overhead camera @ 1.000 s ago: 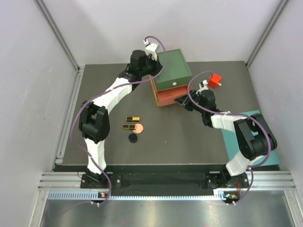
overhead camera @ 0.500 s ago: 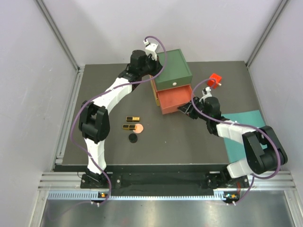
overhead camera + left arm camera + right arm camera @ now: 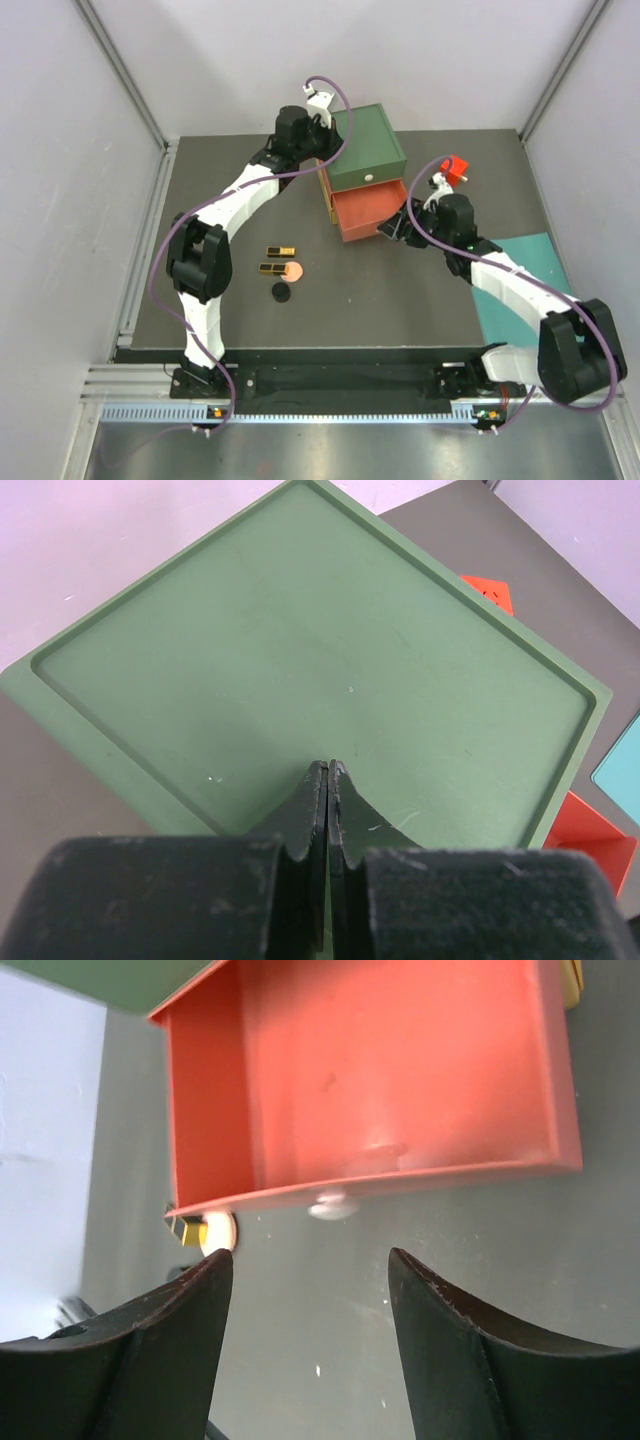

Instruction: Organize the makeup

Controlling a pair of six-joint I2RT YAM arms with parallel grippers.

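The makeup in view lies in a small cluster on the dark table, left of centre and to the right of the left arm's elbow. There are two gold-black cases, one just behind the other, and a round peach compact touching or almost touching the right end of the nearer case. A black disc sits just in front of them. Any lettering on the cases is too small to read.

Well apart from this group, toward the back of the table, stands the drawer box with its plain green top. Its red drawer stands open toward the front, with a white knob on its front wall. No print or label shows on the box or the drawer.

The right gripper hangs just in front of that knob with its fingers spread wide and nothing between them. The left gripper rests over the left edge of the green top, its fingers pressed together and holding nothing.

A red cube sits to the right of the box, behind the right wrist. A teal mat lies at the table's right side, under the right forearm.
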